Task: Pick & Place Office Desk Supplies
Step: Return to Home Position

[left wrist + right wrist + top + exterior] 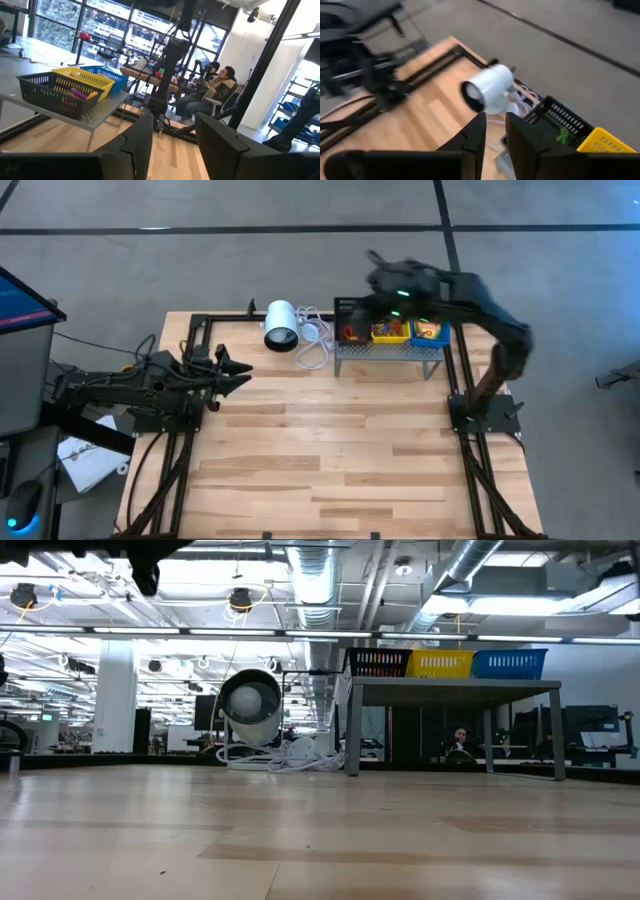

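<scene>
- The office supplies (388, 331) are lying sorted in three bins; the black bin (354, 330), yellow bin (390, 332) and blue bin (431, 332) are standing side by side on the grey rack (390, 348) at the far right of the worktop (330, 440); the long axis of the row is running left to right.
- The right arm (500, 340) is arching from its base at the right edge up and over the rack; the right jaws are hanging above the black and yellow bins and pointing left toward the white cylinder (487, 90); the supplies are thus lying just beneath them, and this arm is by far the nearer.
- The right jaws are standing a narrow gap apart and gripping nothing.
- The left arm (130, 388) is waiting low at the left edge, well apart from the rack; the left jaws are partly open, empty, and facing right toward the bins.
- Judgement: placing is looking complete; the retreat to rest is calling for a rise clear of the bin rims before any swing back, lest a finger catch the black bin.
- A person (220, 85) is sitting in the room beyond the worktop.
</scene>
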Robot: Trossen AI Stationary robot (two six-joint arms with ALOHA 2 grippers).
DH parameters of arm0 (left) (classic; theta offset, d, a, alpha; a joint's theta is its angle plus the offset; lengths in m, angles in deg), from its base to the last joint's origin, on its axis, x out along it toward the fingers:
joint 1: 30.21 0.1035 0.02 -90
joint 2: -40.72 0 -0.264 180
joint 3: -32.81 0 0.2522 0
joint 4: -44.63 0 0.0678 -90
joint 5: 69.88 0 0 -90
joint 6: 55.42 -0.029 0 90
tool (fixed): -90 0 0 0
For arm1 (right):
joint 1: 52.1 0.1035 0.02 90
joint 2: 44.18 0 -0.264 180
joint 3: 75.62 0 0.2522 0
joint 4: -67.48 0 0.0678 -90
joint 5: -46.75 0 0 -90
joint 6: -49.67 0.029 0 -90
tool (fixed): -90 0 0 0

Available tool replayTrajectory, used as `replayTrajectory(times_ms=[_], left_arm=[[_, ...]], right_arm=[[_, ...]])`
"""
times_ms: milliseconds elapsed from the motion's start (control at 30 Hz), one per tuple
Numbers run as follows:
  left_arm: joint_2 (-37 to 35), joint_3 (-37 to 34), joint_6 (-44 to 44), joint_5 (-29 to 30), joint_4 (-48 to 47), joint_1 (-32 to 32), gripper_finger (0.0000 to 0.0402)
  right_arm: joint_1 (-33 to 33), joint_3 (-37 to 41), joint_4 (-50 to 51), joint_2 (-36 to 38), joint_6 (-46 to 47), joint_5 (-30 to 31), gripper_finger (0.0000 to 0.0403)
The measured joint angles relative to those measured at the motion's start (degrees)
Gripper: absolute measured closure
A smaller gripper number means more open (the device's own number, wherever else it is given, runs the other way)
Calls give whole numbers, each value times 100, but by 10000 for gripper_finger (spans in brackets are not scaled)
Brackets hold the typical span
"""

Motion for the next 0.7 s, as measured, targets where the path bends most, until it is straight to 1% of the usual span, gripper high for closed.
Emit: replayTrajectory(times_ms=[100,167,267,333,433,533,600,700], left_arm=[[-42,337,5,2,-560,1,259],[-43,626,6,2,-968,2,259],[-41,1138,-10,6,-1611,0,259],[-44,1453,-44,17,-1927,2,259],[-81,1817,-48,17,-2250,-1,259],[-158,1944,-53,16,-2459,2,259],[-224,1947,-128,15,-2453,1,259],[-227,1956,-212,15,-2634,0,259]], right_arm=[[622,86,246,438,53,351,333],[1059,163,641,697,219,684,333],[1806,415,1293,1162,759,1667,333],[2315,796,1547,1534,1197,2172,333],[3017,1715,1514,2217,1686,2707,333],[3502,2786,1285,3100,2073,3081,333],[3729,3593,945,3729,2193,3213,333],[4003,4914,46,4642,2087,3225,333]])
